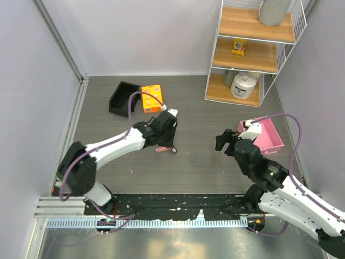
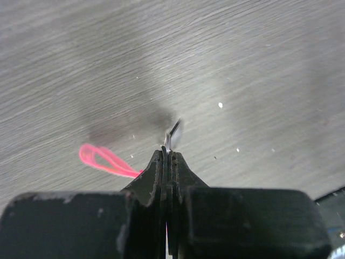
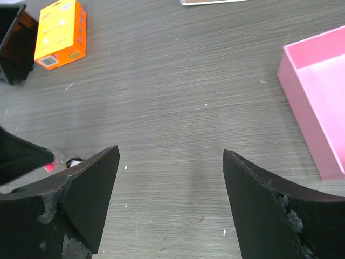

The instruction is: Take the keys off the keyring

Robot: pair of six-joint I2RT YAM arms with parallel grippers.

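Grey table boards fill the scene. Near the middle, the left tool is pressed shut on what seems to be a key, with the pink keyring trailing leftward. The right tool is held wide open, empty. Separation is judged unfinished.

Keyring sitting at the tips of the left gripper, near the centre of the table; carton lying farther back, bin standing just left of it; tray resting right of the right gripper; shelf rack standing far right
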